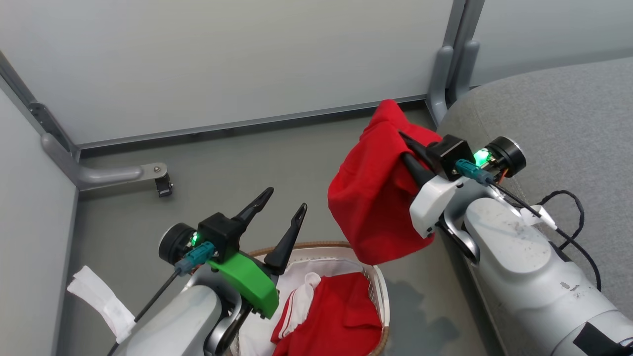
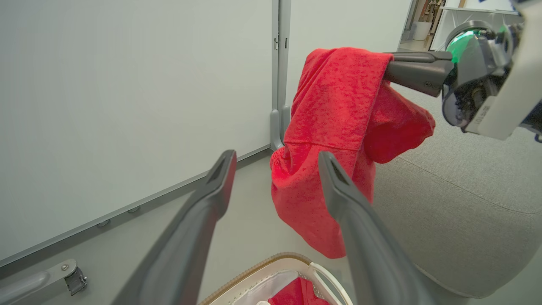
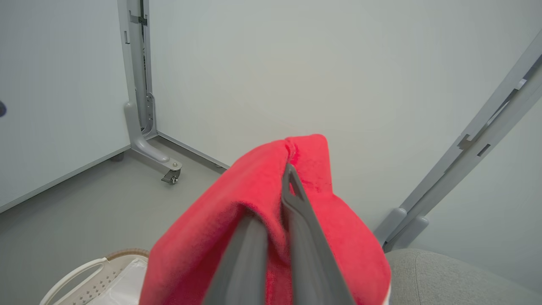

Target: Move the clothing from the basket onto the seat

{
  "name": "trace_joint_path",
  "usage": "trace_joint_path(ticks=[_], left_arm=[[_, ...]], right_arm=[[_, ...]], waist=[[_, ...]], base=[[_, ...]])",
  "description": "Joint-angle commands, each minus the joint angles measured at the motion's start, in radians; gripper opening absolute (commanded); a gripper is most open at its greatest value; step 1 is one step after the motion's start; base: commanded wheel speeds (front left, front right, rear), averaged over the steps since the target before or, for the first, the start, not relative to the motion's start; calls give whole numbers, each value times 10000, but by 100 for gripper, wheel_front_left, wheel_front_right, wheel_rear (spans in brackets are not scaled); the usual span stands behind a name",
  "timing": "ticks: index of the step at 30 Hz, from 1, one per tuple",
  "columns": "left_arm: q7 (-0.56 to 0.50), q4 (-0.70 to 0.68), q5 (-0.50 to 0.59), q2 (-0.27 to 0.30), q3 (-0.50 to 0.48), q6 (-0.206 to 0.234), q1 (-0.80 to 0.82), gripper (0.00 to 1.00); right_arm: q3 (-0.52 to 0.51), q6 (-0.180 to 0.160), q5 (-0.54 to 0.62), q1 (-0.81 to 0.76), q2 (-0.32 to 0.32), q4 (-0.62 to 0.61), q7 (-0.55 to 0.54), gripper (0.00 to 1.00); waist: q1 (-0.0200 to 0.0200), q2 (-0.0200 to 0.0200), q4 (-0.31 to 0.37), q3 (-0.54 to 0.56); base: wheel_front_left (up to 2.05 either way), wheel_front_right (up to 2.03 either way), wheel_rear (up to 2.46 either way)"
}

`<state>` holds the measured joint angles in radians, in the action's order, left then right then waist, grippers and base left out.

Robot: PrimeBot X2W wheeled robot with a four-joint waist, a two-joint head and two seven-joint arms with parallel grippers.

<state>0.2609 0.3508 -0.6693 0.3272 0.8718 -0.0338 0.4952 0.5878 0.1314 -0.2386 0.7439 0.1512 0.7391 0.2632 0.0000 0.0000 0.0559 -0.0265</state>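
Grey floor (image 1: 247, 163) edged by pale partition panels (image 1: 222, 59) surrounds the work. Above it, the right end effector (image 1: 401, 144) pinches a red garment (image 1: 371, 198) between its pressed-together fingers. The cloth hangs in the air, higher than the basket (image 1: 381, 291) and just beside the edge of the grey seat (image 1: 559, 109). Over the basket, the left end effector (image 1: 286, 199) hovers with fingers spread wide and nothing between them. More red clothing (image 1: 341, 316) with white trim lies inside the basket on its white liner (image 1: 316, 264).

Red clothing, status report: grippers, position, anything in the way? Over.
Right gripper shut on red garment, held aloft beside seat. Left gripper open, empty, over basket. More red clothing in basket. Nothing blocking the seat.
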Motion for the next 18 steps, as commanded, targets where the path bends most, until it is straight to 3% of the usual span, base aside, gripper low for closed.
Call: trace_joint_path(ticks=[1,10,18], left_arm=[[46,31,137,-66,-84,-39,-258,100],[50,-49,831,-459,-534,-242,-958,100],[51,-172,1484,-703,-871,-371,-974,100]], right_arm=[[-196,-13,101,-144,133,-98,25,0],[-1056,-14,420,-481,286,-467,25,0],[-1468,-14,697,-586,394,-1075,25,0]], waist=[[0,0,18,-25],[0,0,331,-193],[0,0,1343,-604]], base=[[0,0,0],[0,0,0],[0,0,0]])
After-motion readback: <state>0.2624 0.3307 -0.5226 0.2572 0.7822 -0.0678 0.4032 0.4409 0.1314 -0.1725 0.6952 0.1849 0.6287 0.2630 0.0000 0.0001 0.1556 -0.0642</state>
